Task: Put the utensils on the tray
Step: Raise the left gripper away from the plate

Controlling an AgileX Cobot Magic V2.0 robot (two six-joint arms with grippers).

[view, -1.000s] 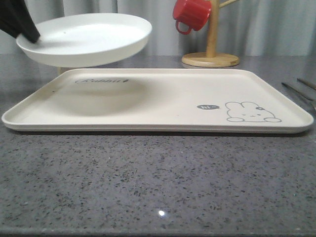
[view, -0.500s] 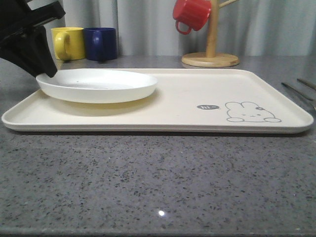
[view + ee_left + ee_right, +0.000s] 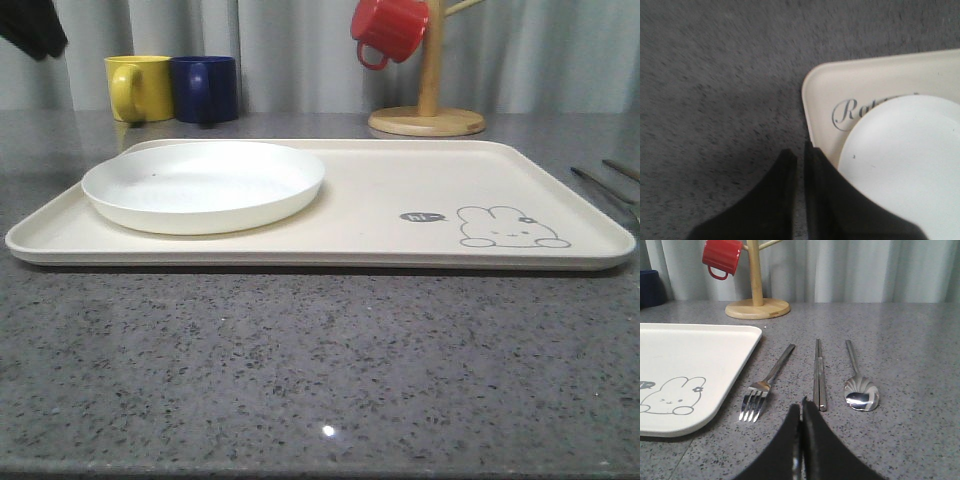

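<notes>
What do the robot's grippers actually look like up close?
Both are plain matte black. In each wrist view, the left gripper and right gripper show as two smooth fingers, broad at the base and tapering to narrow tips. No cables, labels or markings show on them. In the front view, a black piece of the left arm shows at the upper corner.

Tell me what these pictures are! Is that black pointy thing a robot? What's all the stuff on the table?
Yes, it's a robot with two arms, and three cameras. One camera looks forward over the grey table. It sees a cream tray with a white plate resting on it, a yellow mug, a blue mug, and a red mug hanging on a wooden stand. The other two cameras sit on the wrists. The black points are the robot's hands: the left hand by the tray's corner, the right hand near a fork, chopsticks and a spoon. Both hands are shut and hold nothing.
</notes>
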